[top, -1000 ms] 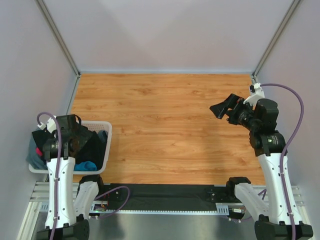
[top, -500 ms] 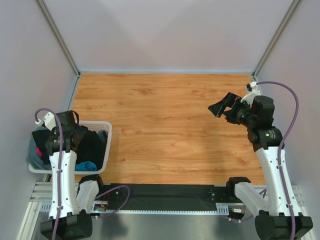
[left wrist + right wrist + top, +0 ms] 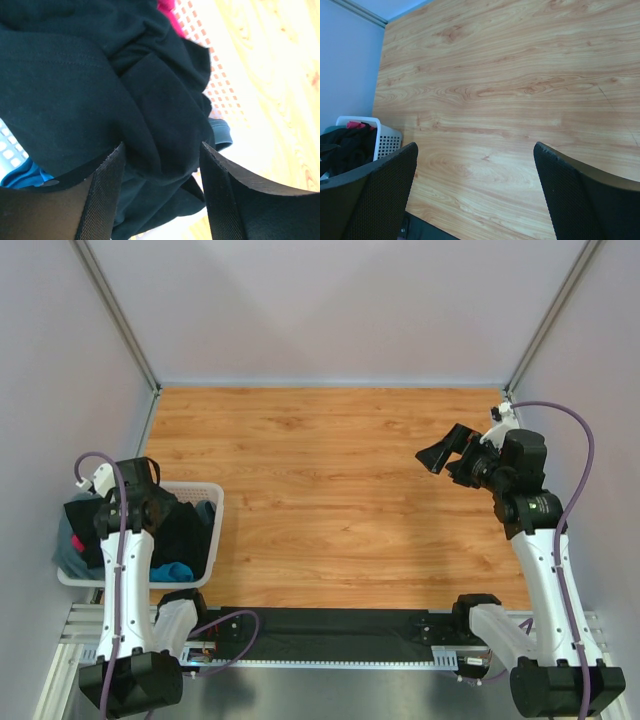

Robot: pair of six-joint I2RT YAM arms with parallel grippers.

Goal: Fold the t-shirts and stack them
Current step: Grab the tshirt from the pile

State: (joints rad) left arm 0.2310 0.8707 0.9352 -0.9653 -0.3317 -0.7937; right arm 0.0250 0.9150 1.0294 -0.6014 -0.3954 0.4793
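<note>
The t-shirts lie bunched in the white slotted basket (image 3: 215, 502) at the table's left edge. The large black t-shirt (image 3: 182, 532) is on top, with a pink one (image 3: 77, 541), a bright blue one (image 3: 172, 571) and a grey one (image 3: 66, 562) showing under it. My left gripper (image 3: 143, 512) is down in the basket. In the left wrist view it (image 3: 161, 150) is open, with a fold of the black t-shirt (image 3: 100, 90) between its fingers. Pink cloth (image 3: 167, 7) and blue cloth (image 3: 25, 175) show at the edges. My right gripper (image 3: 445, 452) is open and empty above the table's right side.
The basket wall (image 3: 220, 85) stands just right of the black cloth. The wooden table (image 3: 330, 500) runs from the basket to the right wall. In the right wrist view the open gripper (image 3: 475, 147) looks across bare wood (image 3: 510, 100) to the basket (image 3: 387, 137) at far left.
My left gripper has shifted a little forward and lower over the basket. My right gripper has lowered slightly and stays open.
</note>
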